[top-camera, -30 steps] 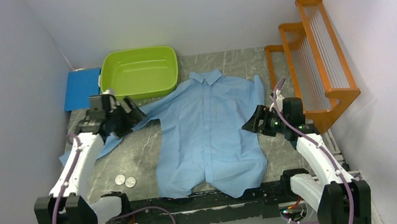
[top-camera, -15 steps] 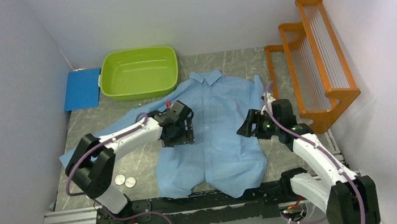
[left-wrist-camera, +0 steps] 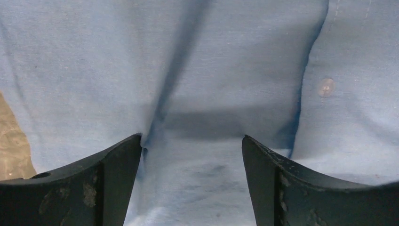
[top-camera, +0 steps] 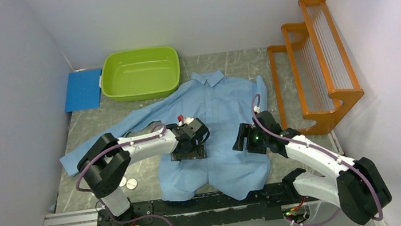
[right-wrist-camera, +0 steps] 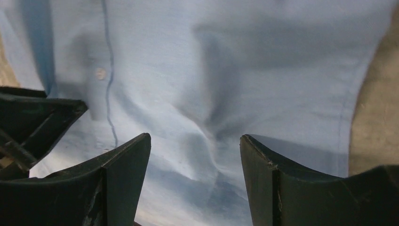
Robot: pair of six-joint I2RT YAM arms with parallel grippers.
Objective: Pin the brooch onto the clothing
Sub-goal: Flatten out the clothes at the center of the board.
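Left gripper (top-camera: 190, 149) has swung from far left onto the shirt (top-camera: 217, 102), facing right gripper (top-camera: 243, 138); both wide, empty; likely smoothing cloth.

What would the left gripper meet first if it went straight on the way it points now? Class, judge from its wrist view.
The shirt. The left gripper points down at it with open jaws, and cloth fills the whole line ahead. It may be touching already; depth is unclear.
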